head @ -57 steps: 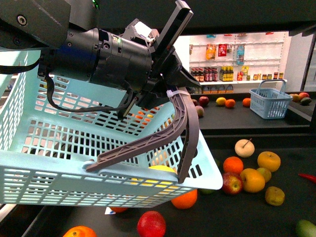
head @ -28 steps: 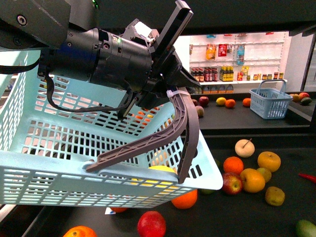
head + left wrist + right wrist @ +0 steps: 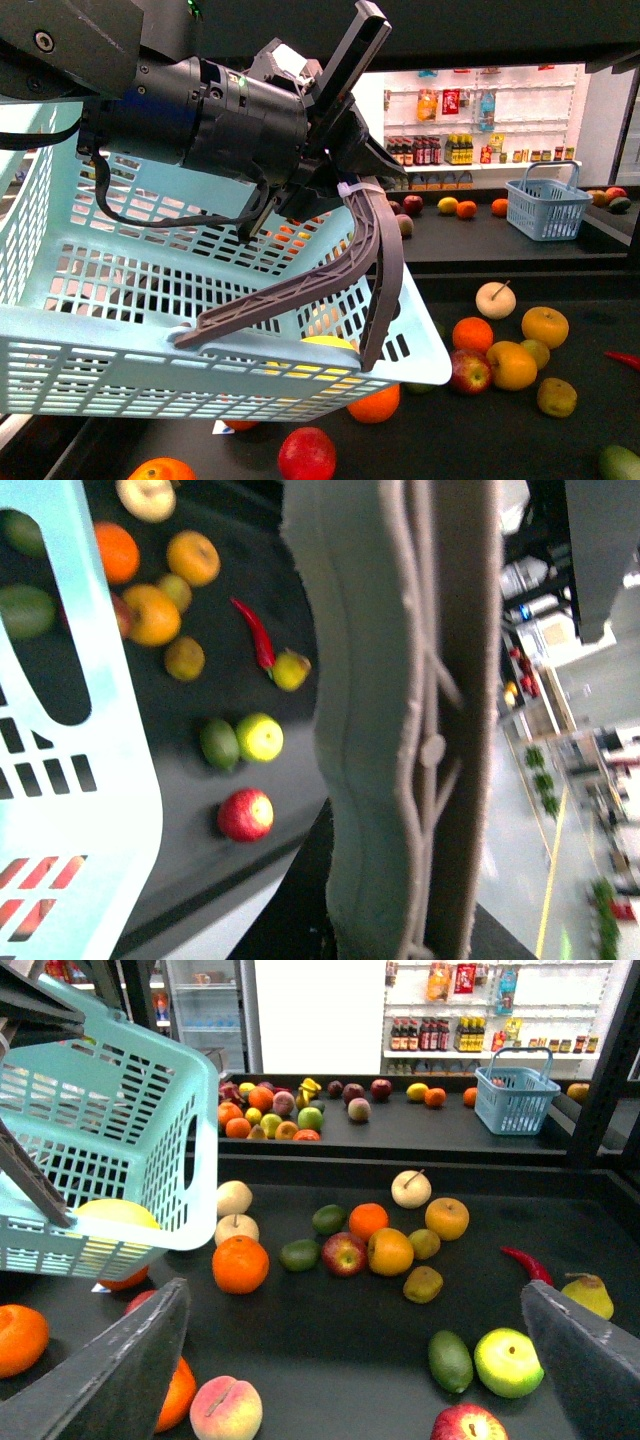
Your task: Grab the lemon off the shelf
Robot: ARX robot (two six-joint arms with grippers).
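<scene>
Lemon (image 3: 118,1218) appears already off the shelf (image 3: 480,440), lying in the tilted basket (image 3: 120,370), whose handle (image 3: 370,250) the left gripper (image 3: 345,190) clenches, while the right gripper (image 3: 345,1360) hangs spread and empty.

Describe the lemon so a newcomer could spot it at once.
Start at the big light-blue basket held by the left end effector above the black shelf. At its lowest corner a pale plain-yellow oval shows through the slats: the lemon. The nearest fruit, the orange just below, is deeper in colour and lies in the open on the deck.
</scene>
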